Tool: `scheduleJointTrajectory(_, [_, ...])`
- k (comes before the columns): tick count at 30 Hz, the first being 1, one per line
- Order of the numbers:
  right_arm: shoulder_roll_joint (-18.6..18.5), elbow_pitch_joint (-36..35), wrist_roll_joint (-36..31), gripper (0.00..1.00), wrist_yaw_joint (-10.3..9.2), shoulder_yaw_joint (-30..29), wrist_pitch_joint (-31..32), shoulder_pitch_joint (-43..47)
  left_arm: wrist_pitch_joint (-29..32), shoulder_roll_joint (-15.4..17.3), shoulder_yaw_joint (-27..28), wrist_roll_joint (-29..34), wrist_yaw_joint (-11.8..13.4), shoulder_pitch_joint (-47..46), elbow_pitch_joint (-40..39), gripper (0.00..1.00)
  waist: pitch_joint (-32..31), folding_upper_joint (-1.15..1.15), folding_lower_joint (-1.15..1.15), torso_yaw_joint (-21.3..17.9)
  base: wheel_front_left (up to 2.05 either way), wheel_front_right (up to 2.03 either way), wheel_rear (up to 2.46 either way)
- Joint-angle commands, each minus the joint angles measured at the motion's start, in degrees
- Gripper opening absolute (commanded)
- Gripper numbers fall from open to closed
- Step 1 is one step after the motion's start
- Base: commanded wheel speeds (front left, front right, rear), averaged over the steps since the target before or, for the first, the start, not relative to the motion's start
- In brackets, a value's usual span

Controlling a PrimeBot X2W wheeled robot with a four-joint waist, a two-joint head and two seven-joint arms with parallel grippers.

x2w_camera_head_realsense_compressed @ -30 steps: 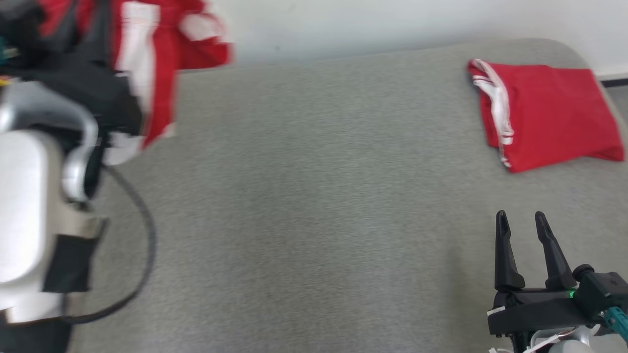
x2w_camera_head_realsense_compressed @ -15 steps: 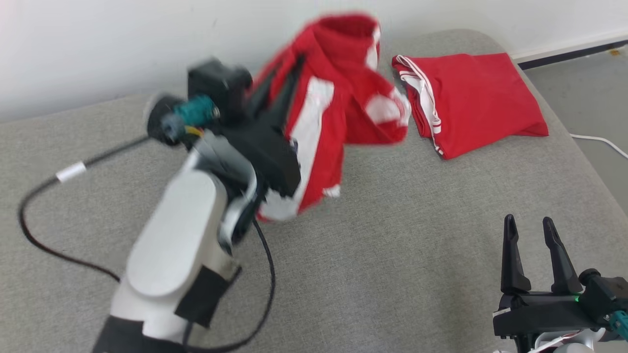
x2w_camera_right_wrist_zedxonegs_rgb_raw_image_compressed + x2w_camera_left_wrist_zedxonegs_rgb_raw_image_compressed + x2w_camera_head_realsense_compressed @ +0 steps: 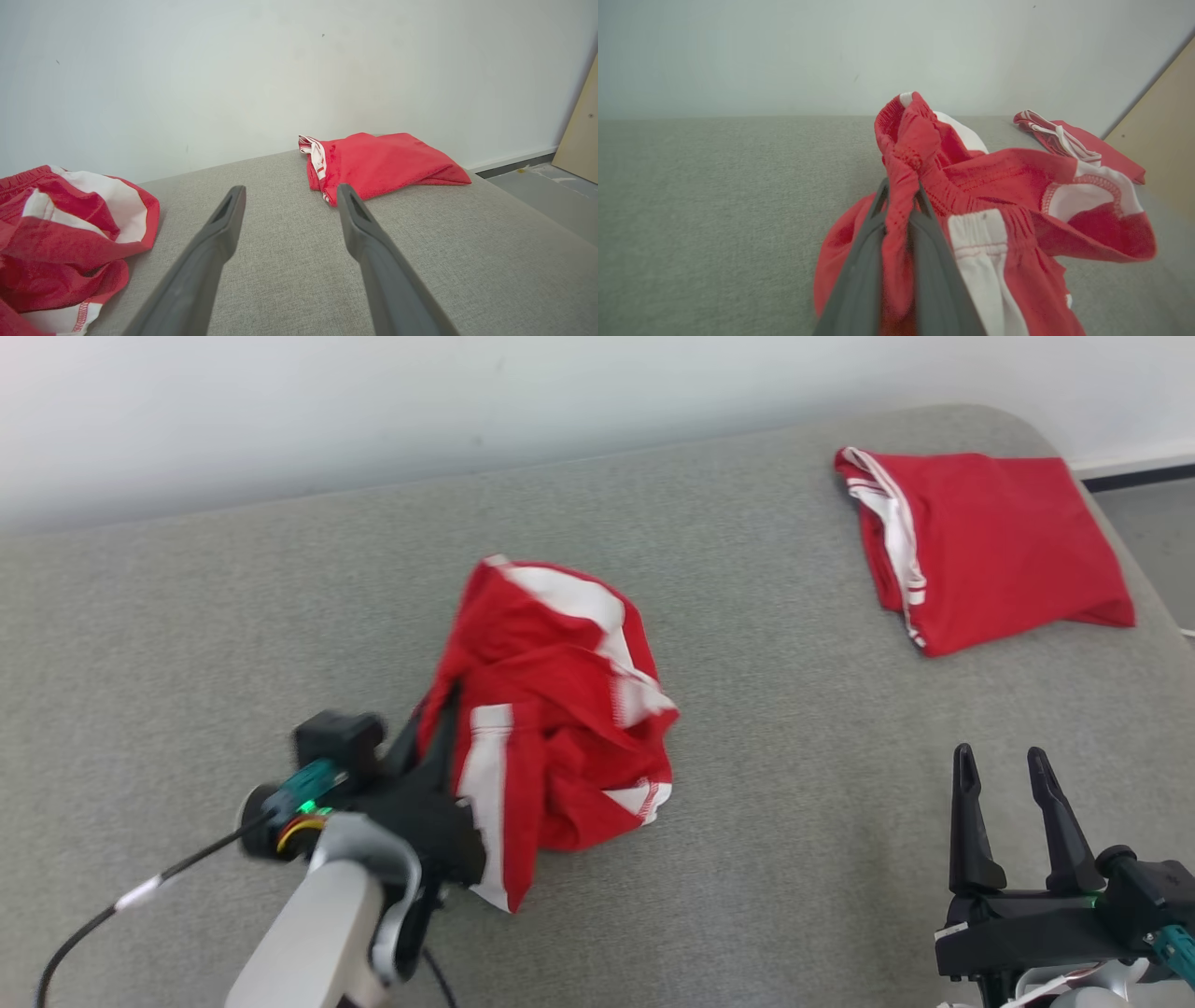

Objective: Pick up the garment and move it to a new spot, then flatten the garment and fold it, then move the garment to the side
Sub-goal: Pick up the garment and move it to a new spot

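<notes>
The garment (image 3: 560,709), a crumpled red piece with white panels, lies bunched in the middle of the grey padded surface (image 3: 233,644). My left gripper (image 3: 434,714) is at its left edge, shut on a red elastic hem. The left wrist view shows that hem (image 3: 901,158) pinched between the two fingers of the left gripper (image 3: 900,189), with the rest of the garment (image 3: 1017,210) sagging to the right. My right gripper (image 3: 999,756) stands open at the lower right, holding nothing. In the right wrist view the right gripper (image 3: 289,191) points at bare surface, with the garment (image 3: 70,233) to its left.
A second red garment (image 3: 990,560), folded, with white stripes, lies at the surface's far right corner; the folded garment (image 3: 383,163) is ahead of the right gripper. A pale wall runs behind. Floor and a wooden panel (image 3: 579,135) show on the right. A black cable (image 3: 93,915) trails from my left arm.
The camera has swung. My left arm has carried the garment from high at the left down onto the middle of the surface. The right gripper stays open in place.
</notes>
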Motion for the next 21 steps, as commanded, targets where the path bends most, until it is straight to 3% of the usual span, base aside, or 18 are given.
scheduleJointTrajectory(1, [-0.37, -0.16, -0.37, 1.00, -0.14, -0.12, -0.26, -0.31, -1.21, 0.54, 0.85, -0.65, 0.30, 1.44, 0.41, 0.00, 0.05, 0.00, 0.00, 1.46, 0.00, 0.00, 0.00])
scheduleJointTrajectory(8, [-0.39, 0.07, -0.51, 1.00, -0.14, 0.35, -0.04, -0.03, -4.39, 2.67, 3.46, -2.44, 1.03, 6.51, 2.01, 0.00, -0.69, 0.00, 0.00, 3.42, 0.00, 0.00, 0.00])
scheduleJointTrajectory(9, [-0.38, 0.12, -0.43, 1.00, -0.14, 0.61, 0.04, -0.05, -4.72, 2.79, 3.39, -2.45, 0.80, 6.99, 2.01, 0.42, -0.84, 0.00, 0.00, 3.60, 0.00, 0.00, 0.00])
scheduleJointTrajectory(10, [-0.40, 0.19, -0.40, 1.00, -0.14, 0.75, 0.08, -0.04, -4.92, 2.85, 3.29, -2.36, 0.62, 7.34, 2.07, 1.00, -1.06, 0.00, 0.00, 3.80, 0.00, 0.00, 0.00])
scheduleJointTrajectory(21, [-0.82, -0.20, -0.77, 1.00, -0.14, 1.18, 0.55, 1.94, -8.24, 5.26, 6.13, 0.99, 2.19, 12.11, -5.11, 1.00, -5.16, 0.00, 0.00, 6.30, 0.00, 0.00, 0.00])
